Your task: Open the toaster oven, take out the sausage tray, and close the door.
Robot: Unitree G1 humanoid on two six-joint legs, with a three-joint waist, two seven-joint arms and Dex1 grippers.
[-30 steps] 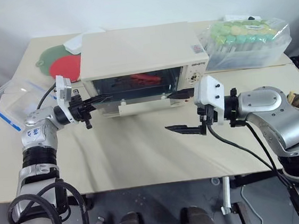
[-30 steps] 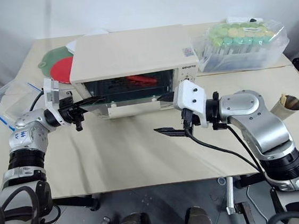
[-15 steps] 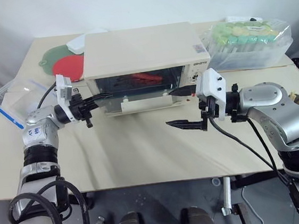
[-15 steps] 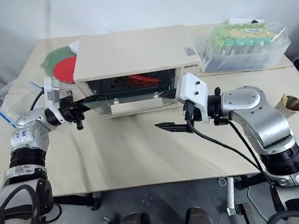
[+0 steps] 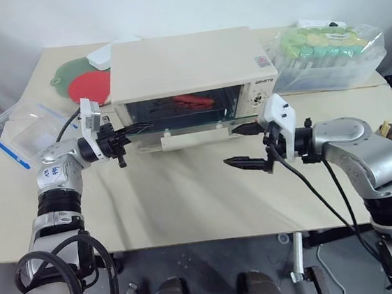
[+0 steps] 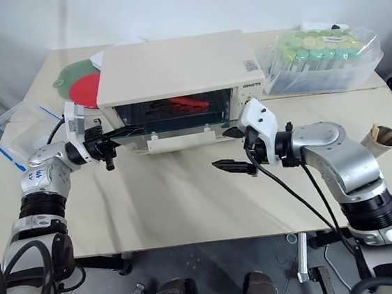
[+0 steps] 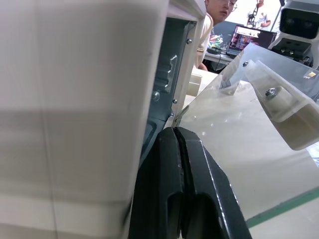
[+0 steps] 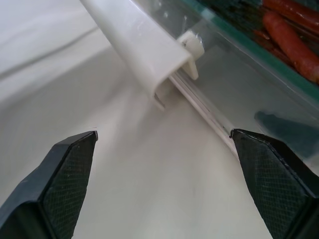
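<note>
The cream toaster oven (image 5: 187,60) stands mid-table. Its glass door (image 5: 179,124) is tilted a little way out at the top, and the bar handle (image 5: 185,140) runs below the glass. Red sausages (image 5: 195,101) show through the gap above the glass; the sausage tray beneath them is hard to make out. My left gripper (image 5: 135,130) is shut, its tips wedged in the gap at the door's upper left corner (image 7: 182,149). My right gripper (image 5: 245,145) is open and empty, just off the door's right end. Its fingers (image 8: 65,174) are just off the handle's right end.
A clear blue-rimmed box (image 5: 19,130) sits at the left edge. Red and green round lids (image 5: 88,84) lie behind it. A clear bag of green-capped tubes (image 5: 326,52) stands at the back right, and a small cup (image 5: 389,130) at the far right. Bare tabletop (image 5: 186,190) lies in front of the oven.
My right gripper has rolled and sunk slightly, settling nearer the door's right end. The left gripper has stayed wedged at the door's corner. The view has shifted a little.
</note>
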